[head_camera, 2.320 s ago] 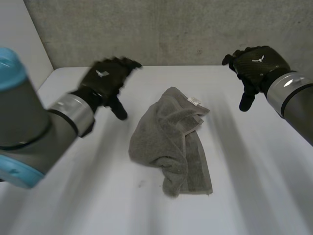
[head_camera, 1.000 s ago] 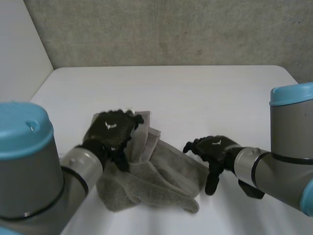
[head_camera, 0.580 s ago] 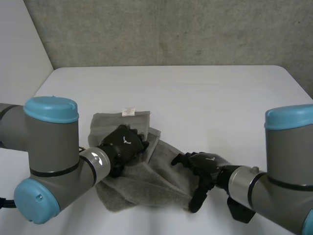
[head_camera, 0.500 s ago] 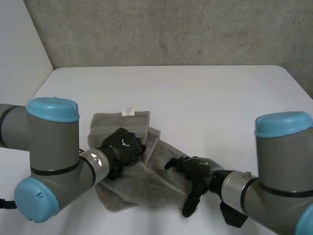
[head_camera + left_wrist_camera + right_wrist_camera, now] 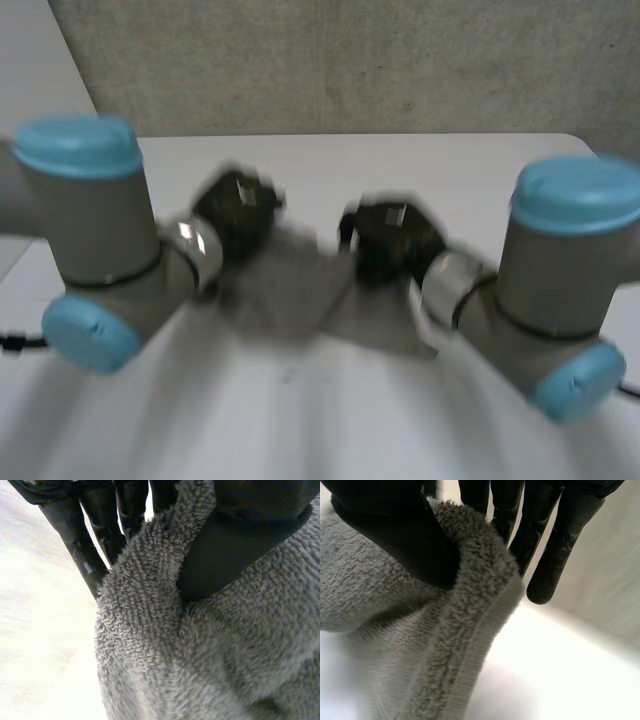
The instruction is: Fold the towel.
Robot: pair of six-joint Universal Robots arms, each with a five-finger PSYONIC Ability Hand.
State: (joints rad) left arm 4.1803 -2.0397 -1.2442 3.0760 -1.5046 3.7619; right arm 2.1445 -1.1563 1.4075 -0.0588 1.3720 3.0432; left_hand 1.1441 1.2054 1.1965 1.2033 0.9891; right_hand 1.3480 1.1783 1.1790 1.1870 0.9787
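One grey towel (image 5: 290,295), slung between two hands over the white table (image 5: 300,430); the head view gives this overall position, both arms bent inward. Left wrist view adds the grip: left hand (image 5: 235,545) pinches a fold of terry pile between thumb and straight fingers (image 5: 85,555). Right wrist view: right hand (image 5: 395,535) clamps the towel's edge, its flat woven hem band running down below the thumb.

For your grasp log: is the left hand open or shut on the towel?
Shut: left hand's thumb pins the towel against its fingers.
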